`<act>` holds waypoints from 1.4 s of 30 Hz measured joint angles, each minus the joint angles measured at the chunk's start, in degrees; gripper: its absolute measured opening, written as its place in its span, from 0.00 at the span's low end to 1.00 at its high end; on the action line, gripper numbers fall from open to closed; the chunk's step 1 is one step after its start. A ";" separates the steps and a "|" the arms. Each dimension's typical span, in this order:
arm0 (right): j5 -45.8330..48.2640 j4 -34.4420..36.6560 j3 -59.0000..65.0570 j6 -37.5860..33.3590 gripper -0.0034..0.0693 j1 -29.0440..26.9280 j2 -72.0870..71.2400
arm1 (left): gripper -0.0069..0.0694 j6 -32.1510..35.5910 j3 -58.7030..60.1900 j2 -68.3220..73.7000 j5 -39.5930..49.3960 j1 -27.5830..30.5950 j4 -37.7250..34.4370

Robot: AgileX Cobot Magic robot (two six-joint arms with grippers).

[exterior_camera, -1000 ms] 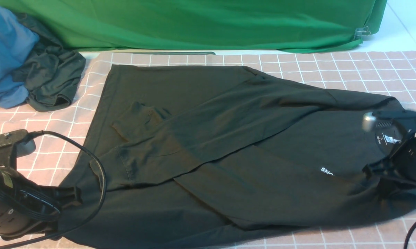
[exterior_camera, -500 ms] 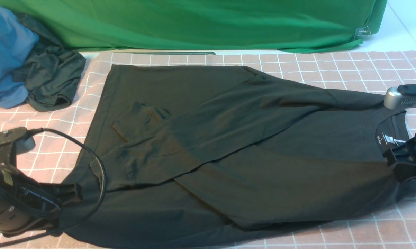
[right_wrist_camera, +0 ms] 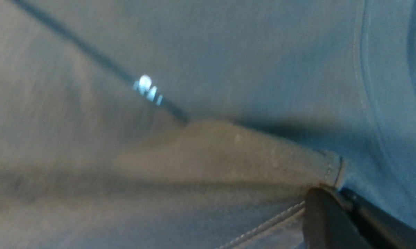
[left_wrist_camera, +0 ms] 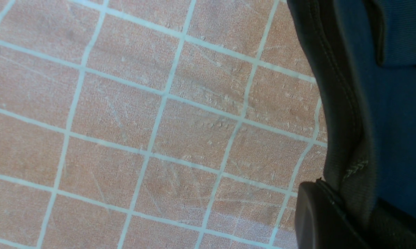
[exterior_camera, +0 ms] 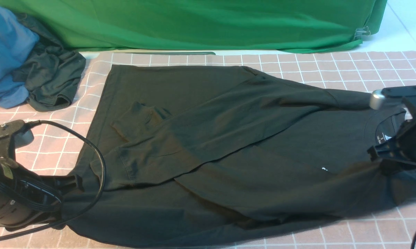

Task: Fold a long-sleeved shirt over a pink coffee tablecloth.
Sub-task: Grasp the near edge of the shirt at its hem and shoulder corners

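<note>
Left fingers (exterior_camera: 69,183) clamp the long-sleeved shirt (exterior_camera: 201,138) at eight o'clock, right fingers (exterior_camera: 377,153) clamp it at three o'clock, on the pink coffee tablecloth (exterior_camera: 332,69).

Both arms reach low, left gripper (exterior_camera: 77,182) and right gripper (exterior_camera: 374,153) pinched closed.

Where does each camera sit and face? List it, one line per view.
Front view: between the arms, facing forward over the long-sleeved shirt on the pink coffee tablecloth; left end effector and right end effector show.
Left wrist view: left arm, looking down at tablecloth and shirt hem; one finger shows.
Right wrist view: right arm, close on blurred shirt; one finger shows.
All share the shirt.
</note>
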 joint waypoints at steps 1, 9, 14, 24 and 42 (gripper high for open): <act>-1.32 -0.05 -0.31 0.06 0.15 0.00 0.71 | 0.15 0.00 0.00 0.00 0.00 0.00 0.04; 7.81 -0.18 -4.65 2.66 0.70 0.00 0.78 | 0.15 0.00 0.00 0.00 0.12 0.00 0.04; 17.81 -0.41 -2.48 1.72 0.85 2.27 -5.01 | 0.15 0.00 0.00 0.00 0.12 0.00 0.04; 4.24 5.69 10.09 1.90 0.77 23.05 -10.80 | 0.15 0.00 0.00 0.00 0.07 0.00 -0.32; -17.66 10.68 10.31 7.63 0.70 33.21 -0.72 | 0.15 -0.07 0.00 0.00 -0.03 0.00 -0.37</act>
